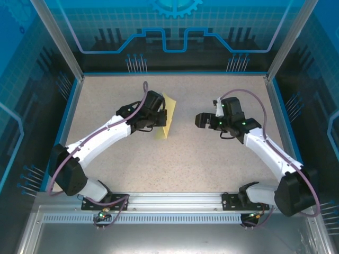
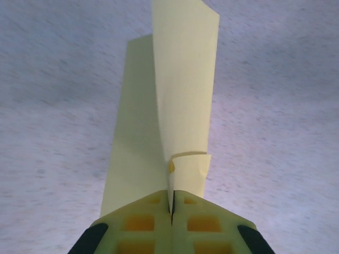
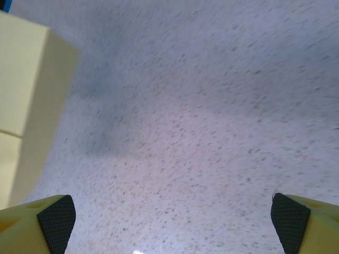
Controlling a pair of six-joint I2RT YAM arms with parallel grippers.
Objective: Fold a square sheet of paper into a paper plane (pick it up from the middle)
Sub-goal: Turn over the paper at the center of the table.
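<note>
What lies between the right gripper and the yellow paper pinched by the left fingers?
Nothing but bare speckled table separates the right gripper from the paper, as the top external view shows.

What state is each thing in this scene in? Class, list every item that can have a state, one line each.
square sheet of paper, partly folded, one flap standing up, pinched at its near edge.
left gripper, shut on the square sheet of paper.
right gripper, open, holding nothing.
</note>
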